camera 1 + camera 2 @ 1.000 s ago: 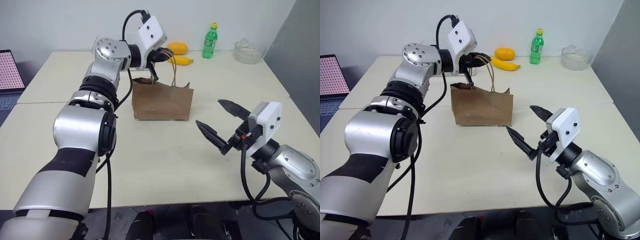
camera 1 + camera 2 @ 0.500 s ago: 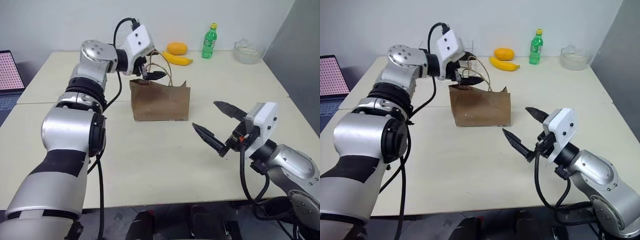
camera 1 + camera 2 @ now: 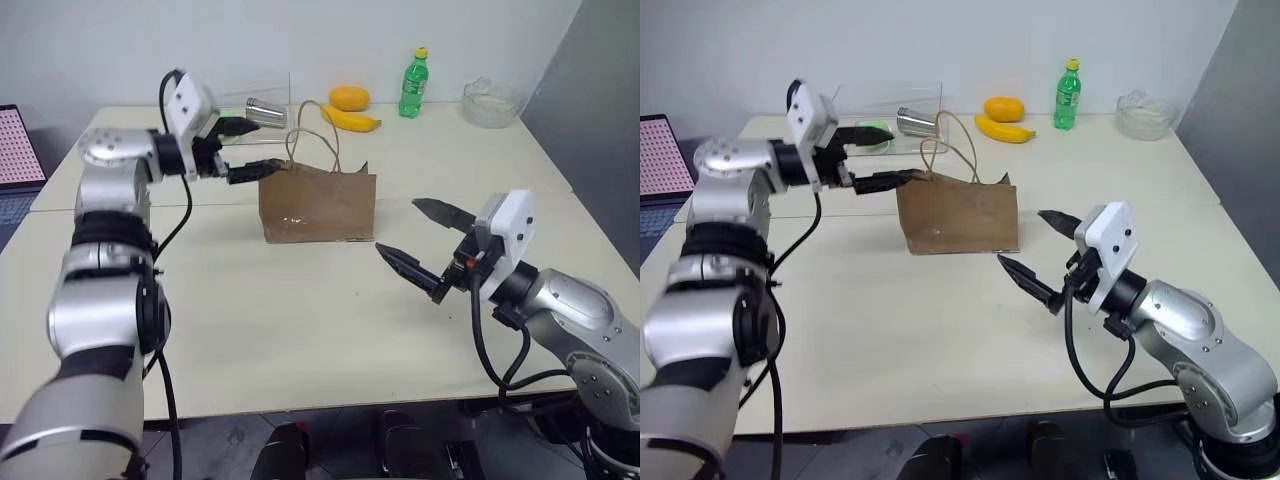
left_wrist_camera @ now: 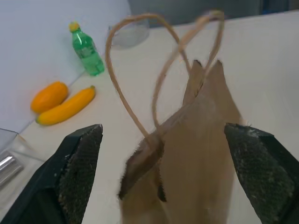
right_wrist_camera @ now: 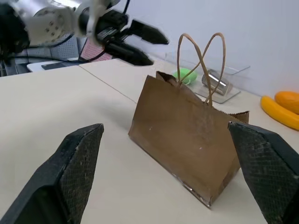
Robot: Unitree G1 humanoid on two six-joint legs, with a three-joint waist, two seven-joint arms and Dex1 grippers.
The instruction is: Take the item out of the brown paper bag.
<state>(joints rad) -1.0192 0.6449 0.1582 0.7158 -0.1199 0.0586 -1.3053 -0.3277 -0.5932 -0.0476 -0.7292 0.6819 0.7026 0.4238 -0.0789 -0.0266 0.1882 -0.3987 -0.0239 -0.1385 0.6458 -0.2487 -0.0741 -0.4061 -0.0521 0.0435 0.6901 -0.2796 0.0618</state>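
At the far left of the table (image 3: pixel 300 330) the left gripper (image 3: pixel 244 148) hangs level with its two black fingers spread and nothing between them, pointing toward the brown paper bag (image 3: pixel 318 205) from just beside the bag's left upper corner, apart from the paper. Behind it sits a clear tray (image 3: pixel 885 110) with a metal can (image 3: pixel 916 122) and something green inside. The bag stands upright in the middle of the table, its long side running left to right, its mouth facing up and its two thin handles (image 3: pixel 312 135) looping above the rim; in the left wrist view the left end of the mouth gapes a little between the open fingers. The item itself cannot be seen in any view, so it is presumably down inside the bag. Behind the bag lie a banana (image 3: pixel 351 119) and an orange fruit (image 3: pixel 349 98), then a green bottle (image 3: pixel 414 83) and a glass bowl (image 3: pixel 487 101). To the right, the right gripper (image 3: pixel 414 238) is released as well, fingers wide, aimed at the bag's right end but well apart from it. The left one is nearer; reaching in would mean coming over the rim and down through the mouth.
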